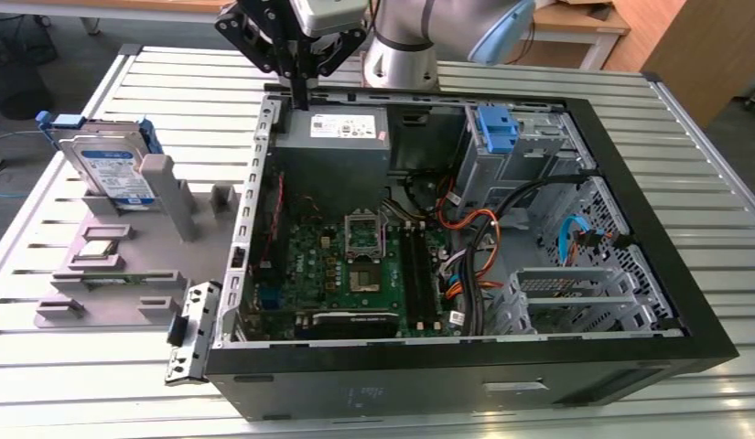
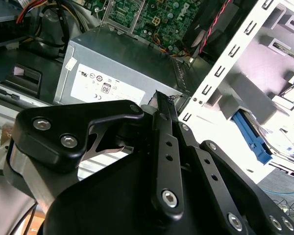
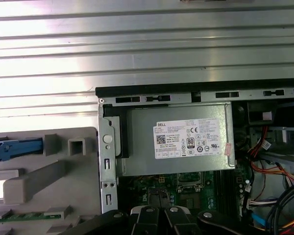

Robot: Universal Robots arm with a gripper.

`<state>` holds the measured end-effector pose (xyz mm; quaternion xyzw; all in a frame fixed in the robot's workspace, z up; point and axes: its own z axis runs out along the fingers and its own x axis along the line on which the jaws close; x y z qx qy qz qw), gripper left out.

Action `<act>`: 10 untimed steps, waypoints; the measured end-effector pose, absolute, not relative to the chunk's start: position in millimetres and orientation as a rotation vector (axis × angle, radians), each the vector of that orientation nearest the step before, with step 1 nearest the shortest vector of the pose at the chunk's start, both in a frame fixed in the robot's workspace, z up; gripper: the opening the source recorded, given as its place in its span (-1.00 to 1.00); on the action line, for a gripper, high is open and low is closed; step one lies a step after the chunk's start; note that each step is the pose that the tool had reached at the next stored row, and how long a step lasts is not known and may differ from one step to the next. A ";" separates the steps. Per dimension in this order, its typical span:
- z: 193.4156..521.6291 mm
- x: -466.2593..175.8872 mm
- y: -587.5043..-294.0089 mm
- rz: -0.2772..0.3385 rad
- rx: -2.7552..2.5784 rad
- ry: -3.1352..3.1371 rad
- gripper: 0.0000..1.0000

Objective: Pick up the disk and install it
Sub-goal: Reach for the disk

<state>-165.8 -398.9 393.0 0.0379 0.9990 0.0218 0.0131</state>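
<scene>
Hovering with empty, clenched gripper [image 1: 300, 102] over the power supply [image 1: 334, 137]. Catching the whole disk [image 1: 109, 166] upright in the exterior view.

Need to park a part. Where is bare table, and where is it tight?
Bare slats of the table show in the exterior view's lower left, between the grey fixture and the table edge, and past the fixture toward the arm. Tight: the fixture holds the disk; cables crowd the computer case; the tool hangs over the power supply.
</scene>
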 end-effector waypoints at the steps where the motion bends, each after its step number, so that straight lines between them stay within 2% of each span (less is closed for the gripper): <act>1: 393.1 -166.7 -398.9 0.068 0.118 3.112 -0.80; 10: 393.0 -171.5 -398.9 0.068 0.118 3.112 -0.80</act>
